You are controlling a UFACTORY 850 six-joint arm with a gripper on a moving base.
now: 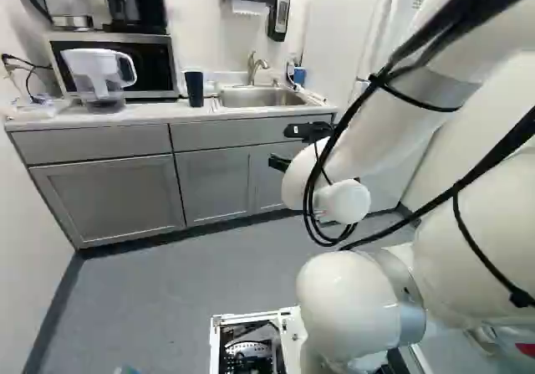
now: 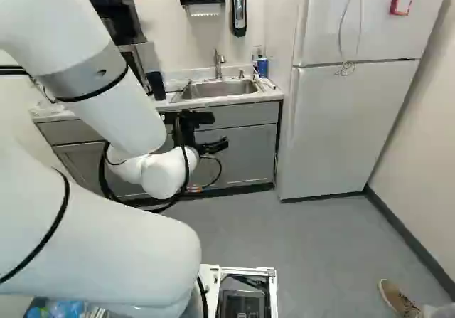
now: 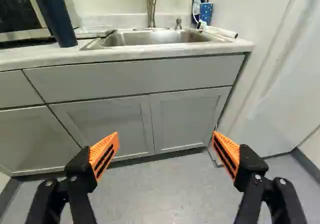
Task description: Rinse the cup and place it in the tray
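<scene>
Cup (image 3: pixel 58 21) tall, dark blue, narrowing toward base.

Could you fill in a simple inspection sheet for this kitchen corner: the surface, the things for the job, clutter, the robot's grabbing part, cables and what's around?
Surface: light counter with a metal sink; no spill seen.
Cup: dark blue cup, upright beside the sink, on the microwave's side.
Faucet: curved faucet at the sink's back; no running water seen.
Tray: none identifiable for certain.
Clutter: water pitcher before the microwave; brush by the sink.
End effector: open, nothing between its orange pads.
Cables: black cables strapped along the arm, looping near the wrist.
Surroundings: white refrigerator beside the counter; soap dispenser on the wall.
</scene>
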